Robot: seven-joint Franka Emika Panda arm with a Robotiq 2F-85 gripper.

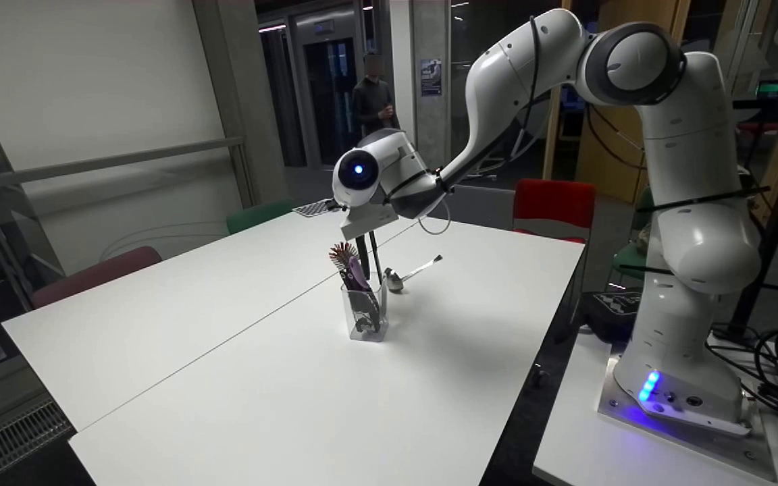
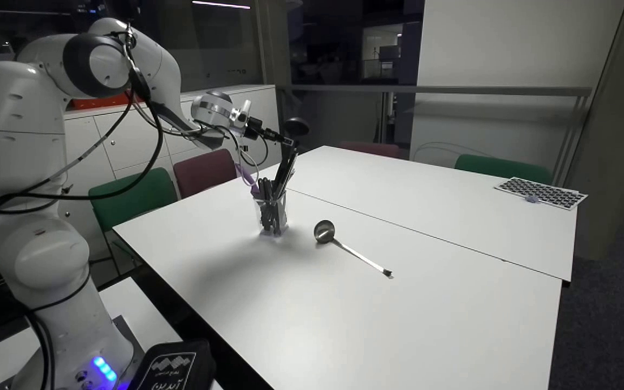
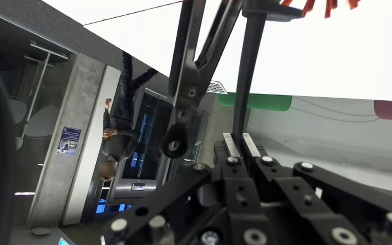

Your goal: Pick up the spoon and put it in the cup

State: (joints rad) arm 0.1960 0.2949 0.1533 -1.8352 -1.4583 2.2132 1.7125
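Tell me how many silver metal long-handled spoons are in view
1: the silver metal spoon lies on the white table, apart from the small see-through tumbler. Others may be hidden among the dark utensils inside it.

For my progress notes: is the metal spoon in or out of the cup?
Out: in both exterior views the metal spoon lies on the table beside the cup.

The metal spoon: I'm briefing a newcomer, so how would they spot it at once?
On the white table, find the see-through cup full of mostly dark tools. Beside it, not touching, lies the metal spoon, its round bowl nearer the cup and its thin pale handle running to a dark tip. Unlike those tools, which stand in the cup, it lies flat on the table.
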